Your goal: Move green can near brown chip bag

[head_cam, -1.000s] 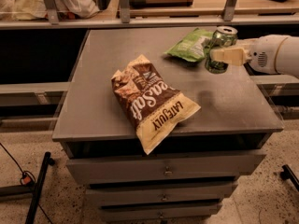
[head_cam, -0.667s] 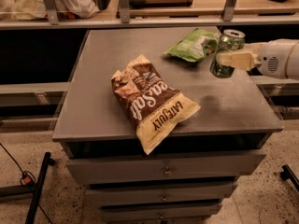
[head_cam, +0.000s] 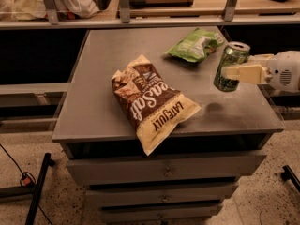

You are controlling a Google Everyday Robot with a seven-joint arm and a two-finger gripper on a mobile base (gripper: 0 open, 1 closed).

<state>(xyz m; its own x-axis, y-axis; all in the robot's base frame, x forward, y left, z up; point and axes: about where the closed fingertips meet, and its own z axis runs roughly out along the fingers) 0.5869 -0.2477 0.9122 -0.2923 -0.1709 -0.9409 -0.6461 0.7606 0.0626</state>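
The tool (head_cam: 228,70) is seen at the right edge of the frame, brought in from the right on a white arm (head_cam: 286,71). Its cream fingers (head_cam: 243,72) are clamped on the green can (head_cam: 233,55): one is laid across the can's front, the other is partly seen behind it near the top. The green can is held approx. upright w/ a slight tilt, silver top showing, over the right part of the desk (head_cam: 93,78). A dark shadow (head_cam: 214,108) is cast on the desk surface below and a bit left of it, so the can appears to be held clear of the surface.

The brown chip bag (head_cam: 152,100) is laid flat at centre frame, set diagonally: brown end to upper left, cream end w/ black print to lower right, hanging over the desk's front edge. The can is kept well apart from it, to the right.

A small green bag (head_cam: 194,44) is seen at upper centre-right, near the desk's back edge, just left of the can but not touching.

Drawers (head_cam: 164,172) are stacked under the desk top. A shelf (head_cam: 154,20) w/ metal uprights is run across the top of the frame. At lower left, a black cable (head_cam: 14,165) is trailed over the floor.
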